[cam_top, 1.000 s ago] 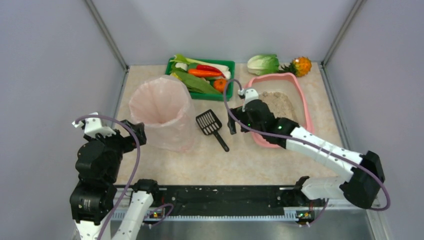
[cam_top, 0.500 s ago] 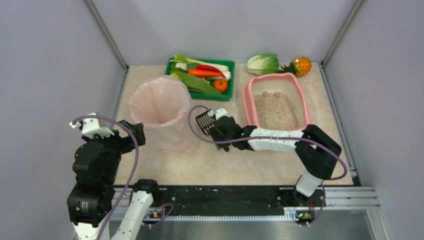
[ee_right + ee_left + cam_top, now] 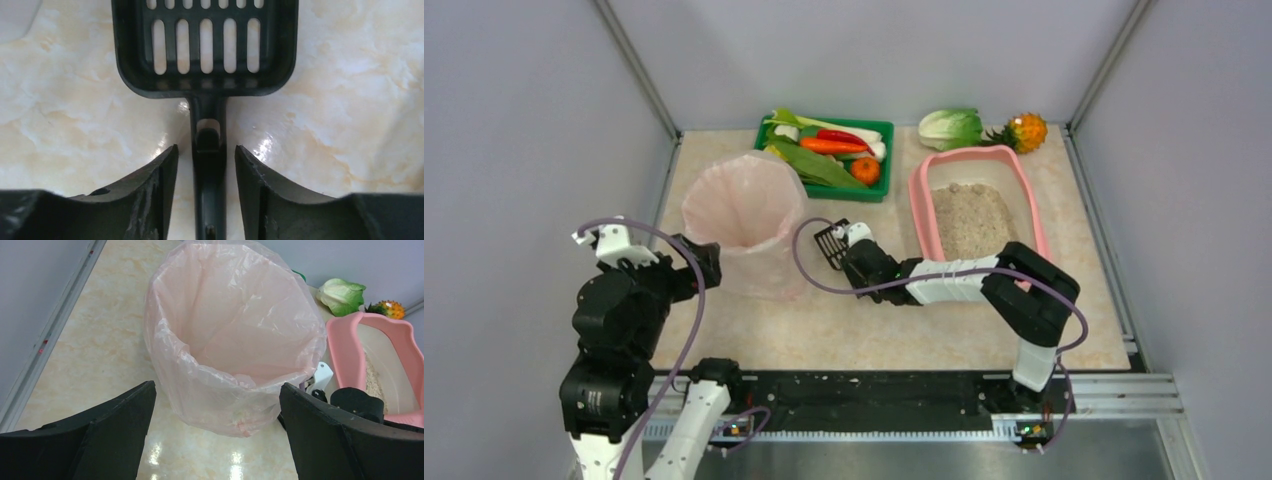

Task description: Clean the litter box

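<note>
Left of the litter box (image 3: 920,205), which rests unmoved on the counter (image 3: 874,330), the right tool (image 3: 206,150) has left the box and now straddles the handle of the black scoop (image 3: 205,85), jaws narrowed, not clenched. Farther left, the left tool (image 3: 216,386) stays released.

Pink bag-lined bin (image 3: 759,270) stands just left of the black scoop (image 3: 831,243); green tray (image 3: 876,124) of vegetables lies beyond the scoop; pale cabbage (image 3: 949,127) and spiky orange fruit (image 3: 1028,131) sit farther right, well apart from the scoop, all on the marbled tabletop (image 3: 874,330).
</note>
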Controlling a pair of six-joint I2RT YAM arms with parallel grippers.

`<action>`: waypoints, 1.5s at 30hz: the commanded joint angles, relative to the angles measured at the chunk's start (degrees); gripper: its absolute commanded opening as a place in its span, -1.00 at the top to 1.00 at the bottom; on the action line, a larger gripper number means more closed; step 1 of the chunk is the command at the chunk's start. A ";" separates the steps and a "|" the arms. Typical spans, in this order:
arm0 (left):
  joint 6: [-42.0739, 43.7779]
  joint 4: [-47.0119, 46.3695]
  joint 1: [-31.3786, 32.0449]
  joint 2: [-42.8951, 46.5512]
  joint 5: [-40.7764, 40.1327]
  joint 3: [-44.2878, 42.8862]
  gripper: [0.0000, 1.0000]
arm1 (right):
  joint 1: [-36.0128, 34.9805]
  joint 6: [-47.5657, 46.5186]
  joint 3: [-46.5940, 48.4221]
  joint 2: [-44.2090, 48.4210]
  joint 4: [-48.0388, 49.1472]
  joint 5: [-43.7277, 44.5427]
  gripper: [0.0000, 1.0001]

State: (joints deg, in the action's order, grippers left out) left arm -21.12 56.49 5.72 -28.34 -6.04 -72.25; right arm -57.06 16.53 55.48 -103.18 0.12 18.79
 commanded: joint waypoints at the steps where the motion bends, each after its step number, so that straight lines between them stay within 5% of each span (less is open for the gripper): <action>1: -1.12 -2.93 0.09 -1.72 3.59 -1.48 -0.98 | -0.86 0.98 -2.13 -2.78 3.84 0.75 0.18; 8: -3.42 -7.79 0.17 -4.38 15.07 -0.11 -0.88 | -0.90 1.64 -6.76 4.71 2.95 5.58 1.00; 27: -20.84 -34.80 3.07 -20.29 39.73 4.28 -0.64 | -0.86 -5.39 -0.69 43.41 -17.34 5.56 1.00; 37: -22.23 -43.49 22.18 -29.96 26.86 3.77 -0.55 | -0.93 -7.91 6.54 48.22 -23.58 -1.69 1.00; 45: -23.58 -45.35 29.34 -35.21 15.58 2.32 -0.48 | -0.88 -10.00 8.96 47.93 -25.44 -4.09 1.00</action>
State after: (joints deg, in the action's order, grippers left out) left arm -43.44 15.00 33.50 -62.24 17.39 -68.23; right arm -57.34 8.43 61.36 -55.88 -24.71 16.84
